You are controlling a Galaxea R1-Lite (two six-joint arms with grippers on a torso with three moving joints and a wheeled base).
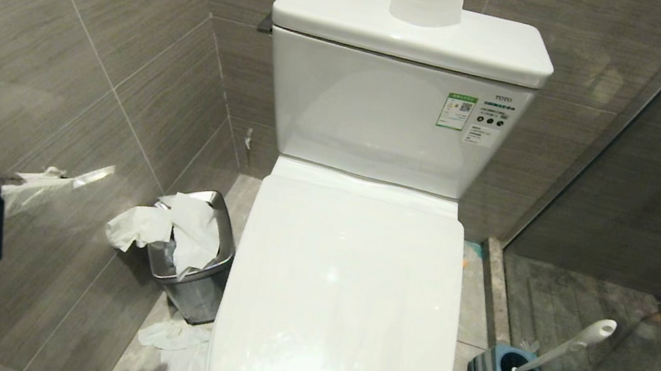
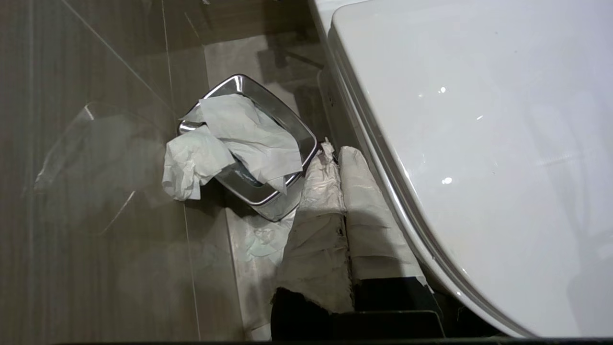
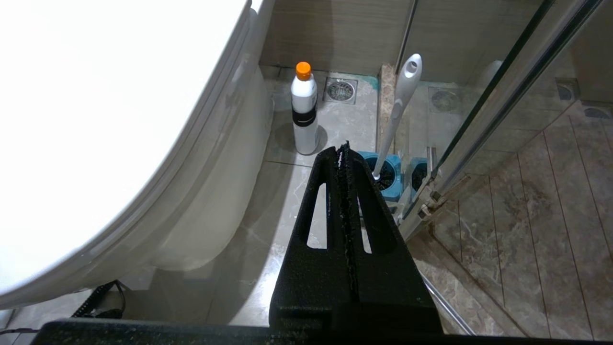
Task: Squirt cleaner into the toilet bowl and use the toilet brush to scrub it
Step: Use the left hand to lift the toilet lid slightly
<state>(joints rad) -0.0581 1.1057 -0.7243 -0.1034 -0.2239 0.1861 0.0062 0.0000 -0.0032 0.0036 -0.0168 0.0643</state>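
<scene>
Meanwhile the left gripper (image 2: 341,158), jaws pressed together and empty, hangs beside the closed toilet lid (image 2: 479,143), the steel bin (image 2: 287,129) just ahead of its jaws; the right gripper (image 3: 343,152), jaws also together, points at the toilet brush (image 3: 400,105) standing in its blue holder (image 3: 390,177) just beyond, a white bottle (image 3: 304,115) nearby

Left claw (image 2: 341,158) fingers wrapped in white tape; right claw (image 3: 344,153) black, slotted.
</scene>
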